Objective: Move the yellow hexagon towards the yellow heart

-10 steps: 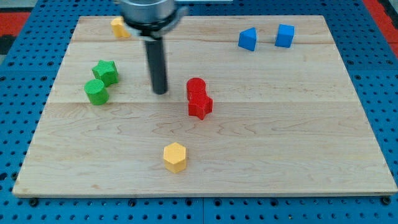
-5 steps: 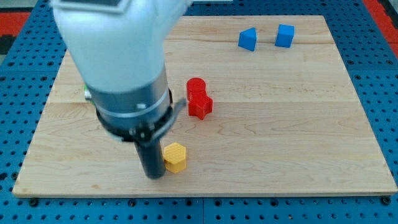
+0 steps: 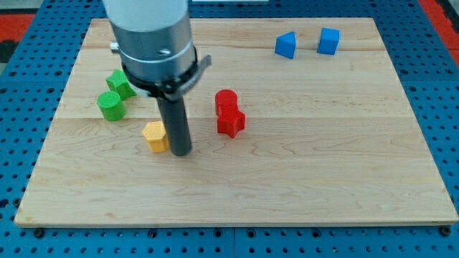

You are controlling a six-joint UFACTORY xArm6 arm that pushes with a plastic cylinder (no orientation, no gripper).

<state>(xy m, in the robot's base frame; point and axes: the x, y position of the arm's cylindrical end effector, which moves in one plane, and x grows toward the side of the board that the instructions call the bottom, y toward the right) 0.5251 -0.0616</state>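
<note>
The yellow hexagon point(image 3: 155, 135) lies on the wooden board point(image 3: 323, 143) left of centre. My tip point(image 3: 182, 153) rests on the board just to the hexagon's right and a little below it, touching or nearly touching it. The arm's grey body point(image 3: 152, 43) fills the upper left and hides the yellow heart, which does not show now.
A green star-like block point(image 3: 118, 83) and a green cylinder point(image 3: 110, 106) sit at the left, above the hexagon. A red cylinder point(image 3: 226, 100) and a red star-like block point(image 3: 231, 122) sit at centre. Two blue blocks point(image 3: 285, 45) point(image 3: 328, 41) sit at the top right.
The yellow hexagon has moved up and left from the board's lower middle. My tip went down the board beside it, then pushed it up and left across the board. The arm now covers the yellow heart.
</note>
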